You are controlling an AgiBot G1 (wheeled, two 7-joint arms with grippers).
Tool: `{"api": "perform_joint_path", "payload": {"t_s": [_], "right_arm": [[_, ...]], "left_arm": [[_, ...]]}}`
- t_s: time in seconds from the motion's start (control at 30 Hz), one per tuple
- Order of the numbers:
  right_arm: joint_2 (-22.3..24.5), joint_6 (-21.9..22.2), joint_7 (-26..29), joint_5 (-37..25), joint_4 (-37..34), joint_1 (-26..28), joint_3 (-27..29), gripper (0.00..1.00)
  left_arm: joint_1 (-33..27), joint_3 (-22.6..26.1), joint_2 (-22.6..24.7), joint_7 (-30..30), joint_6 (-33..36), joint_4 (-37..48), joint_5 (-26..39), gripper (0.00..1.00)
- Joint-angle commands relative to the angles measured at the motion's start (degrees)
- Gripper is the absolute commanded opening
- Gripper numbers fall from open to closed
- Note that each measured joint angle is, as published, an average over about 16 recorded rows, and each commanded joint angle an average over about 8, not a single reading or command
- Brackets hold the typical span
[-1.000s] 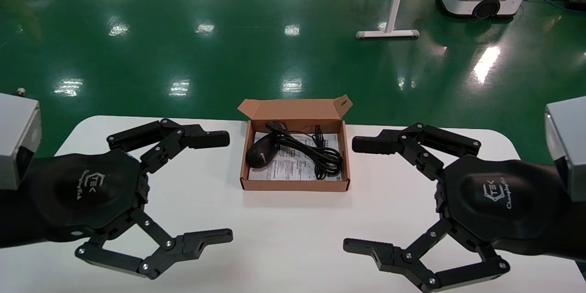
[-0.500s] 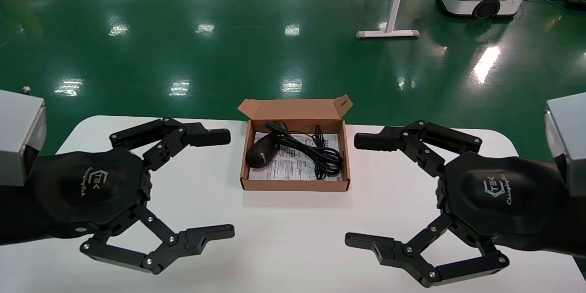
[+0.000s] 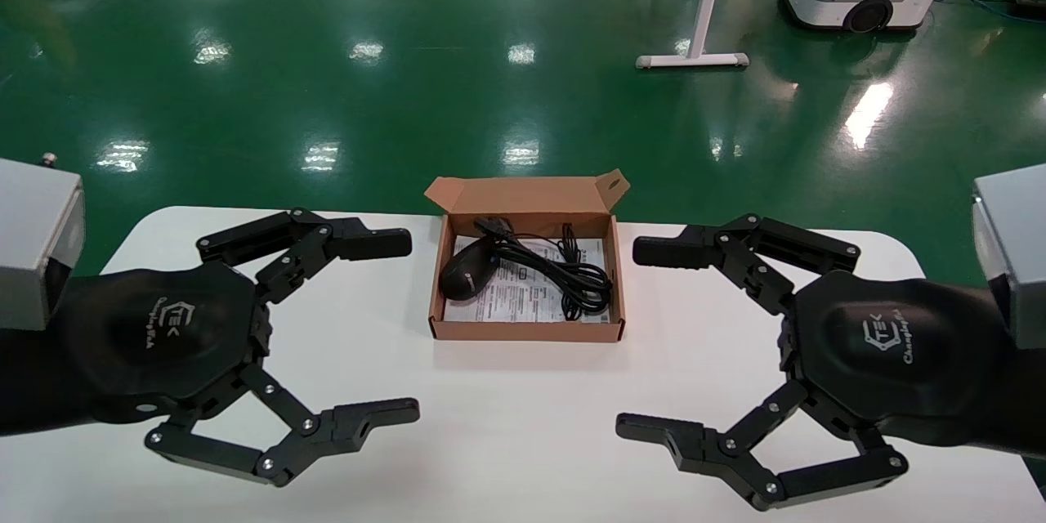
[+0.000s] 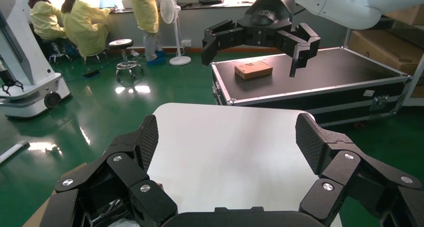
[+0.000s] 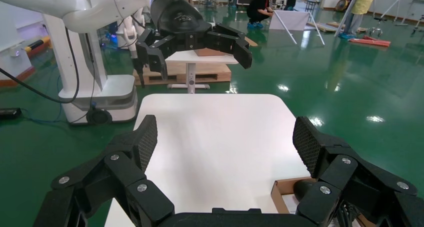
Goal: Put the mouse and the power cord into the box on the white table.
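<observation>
We had the mouse [image 3: 466, 274] and power cord [image 3: 572, 278] in the box [image 3: 523, 331] at frame centre; both the left gripper [image 3: 392, 327] and the right gripper [image 3: 645, 339] gaped empty. Any level sweep inward would have passed well above the box.

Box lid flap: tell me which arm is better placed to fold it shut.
Neither clearly. The left gripper and right gripper flank the box about equally, jaws open. The mouse and power cord already lie inside.

left gripper [image 4: 227, 149] spread wide over the white table [image 4: 225, 152]; right gripper [image 4: 260, 42] facing it, also spread; a cardboard corner [image 4: 42, 213] near one finger
</observation>
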Motion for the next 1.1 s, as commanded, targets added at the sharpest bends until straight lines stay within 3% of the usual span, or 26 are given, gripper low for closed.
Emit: {"api": "perform_joint_path", "payload": {"t_s": [0.03,1.1], "right_arm": [[0.0,0.0,-0.01,-0.01,-0.01,0.01,-0.01,1.0],[0.0,0.0,-0.05,-0.05,-0.1,0.06,-0.01,1.0]], "left_arm": [[-0.01,0.01,0.01,0.01,-0.01,0.01,0.01,1.0],[-0.07,0.06,0.06,0.04,-0.03,0.09,0.08,1.0]]}}
